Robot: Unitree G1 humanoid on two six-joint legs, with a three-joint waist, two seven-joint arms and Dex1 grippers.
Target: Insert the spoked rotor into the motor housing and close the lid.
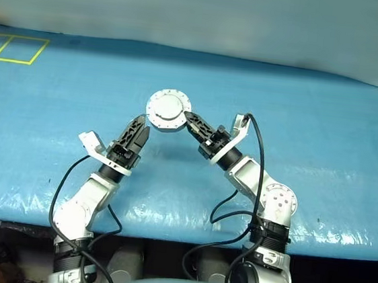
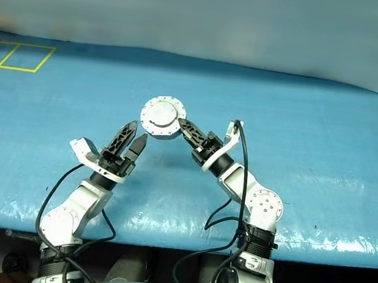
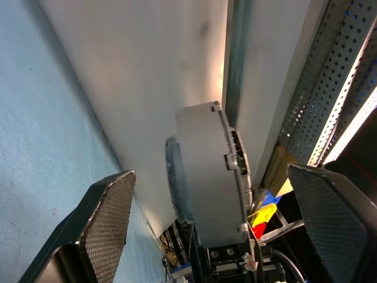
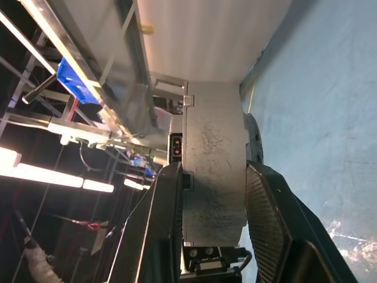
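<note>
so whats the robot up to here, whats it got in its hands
The right hand is holding a round silver motor housing up off the blue table, clamped by its edge with the lid shut. The left hand is open and sits just beside the housing, touching nothing. In the right wrist view the two fingers pinch the housing's thick grey rim from both sides.
</note>
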